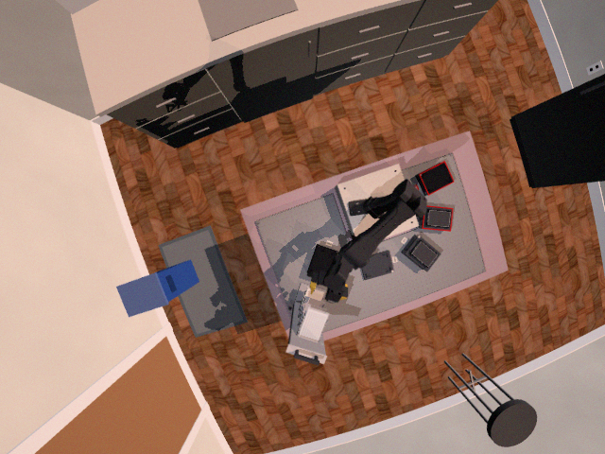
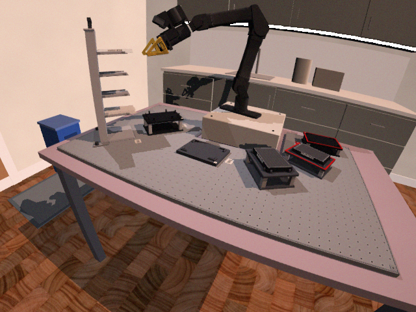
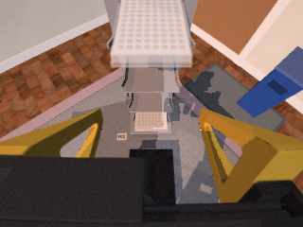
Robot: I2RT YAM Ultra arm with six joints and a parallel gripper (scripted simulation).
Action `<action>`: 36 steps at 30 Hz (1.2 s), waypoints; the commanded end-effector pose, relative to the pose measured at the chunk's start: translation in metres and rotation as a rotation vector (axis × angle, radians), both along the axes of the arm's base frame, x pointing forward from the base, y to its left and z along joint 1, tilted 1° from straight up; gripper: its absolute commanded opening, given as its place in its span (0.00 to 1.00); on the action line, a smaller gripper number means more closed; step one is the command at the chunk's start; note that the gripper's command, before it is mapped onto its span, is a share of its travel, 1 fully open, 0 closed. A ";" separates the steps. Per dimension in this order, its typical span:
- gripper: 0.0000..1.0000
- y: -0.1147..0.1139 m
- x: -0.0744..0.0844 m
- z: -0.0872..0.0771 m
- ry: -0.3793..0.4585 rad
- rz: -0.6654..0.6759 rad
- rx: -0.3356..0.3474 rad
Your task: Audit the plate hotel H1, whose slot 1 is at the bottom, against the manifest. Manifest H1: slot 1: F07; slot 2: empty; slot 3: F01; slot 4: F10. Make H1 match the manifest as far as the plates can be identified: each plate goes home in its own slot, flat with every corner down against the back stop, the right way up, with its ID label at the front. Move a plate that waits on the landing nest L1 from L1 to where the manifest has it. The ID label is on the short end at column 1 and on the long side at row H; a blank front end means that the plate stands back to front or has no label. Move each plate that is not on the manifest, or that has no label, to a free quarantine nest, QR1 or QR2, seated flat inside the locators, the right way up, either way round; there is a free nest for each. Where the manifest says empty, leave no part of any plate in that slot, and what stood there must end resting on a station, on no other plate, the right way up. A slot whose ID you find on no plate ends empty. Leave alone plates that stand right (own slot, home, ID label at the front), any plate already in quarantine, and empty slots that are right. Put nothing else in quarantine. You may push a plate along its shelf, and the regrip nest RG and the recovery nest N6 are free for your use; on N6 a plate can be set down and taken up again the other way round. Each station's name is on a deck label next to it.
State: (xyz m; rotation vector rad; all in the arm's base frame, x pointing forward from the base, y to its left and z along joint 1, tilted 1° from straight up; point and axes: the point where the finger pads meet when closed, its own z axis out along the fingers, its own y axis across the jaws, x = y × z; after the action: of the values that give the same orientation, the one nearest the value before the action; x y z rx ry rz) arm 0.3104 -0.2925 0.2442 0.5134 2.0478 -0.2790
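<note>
The plate hotel H1 (image 2: 101,84) stands at the deck's left corner with four shelves. A white well plate (image 3: 152,32) lies on the top shelf, seen from above in the wrist view; it also shows in the top-down view (image 1: 312,324). A pale plate (image 3: 151,121) lies on the bottom shelf, and the shelves between are partly hidden. My gripper (image 2: 155,47) with yellow fingers is open and empty. It hangs in the air in front of the top shelf, a little above it, clear of the plate.
A dark plate sits on the tall nest (image 2: 271,161) mid-deck. One red-edged quarantine nest (image 2: 311,153) holds a plate, the other (image 2: 322,141) looks bare. A flat nest (image 2: 203,151) and a raised empty nest (image 2: 162,121) stand near the arm's base block (image 2: 243,129).
</note>
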 end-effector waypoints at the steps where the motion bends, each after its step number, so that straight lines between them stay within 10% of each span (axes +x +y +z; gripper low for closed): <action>1: 1.00 0.000 0.000 0.005 -0.010 -0.001 -0.010; 36: 1.00 0.003 -0.007 0.005 -0.010 -0.001 -0.010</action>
State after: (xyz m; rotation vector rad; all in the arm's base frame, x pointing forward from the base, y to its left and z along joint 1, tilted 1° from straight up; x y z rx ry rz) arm 0.3059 -0.2911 0.2412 0.5216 2.0504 -0.2782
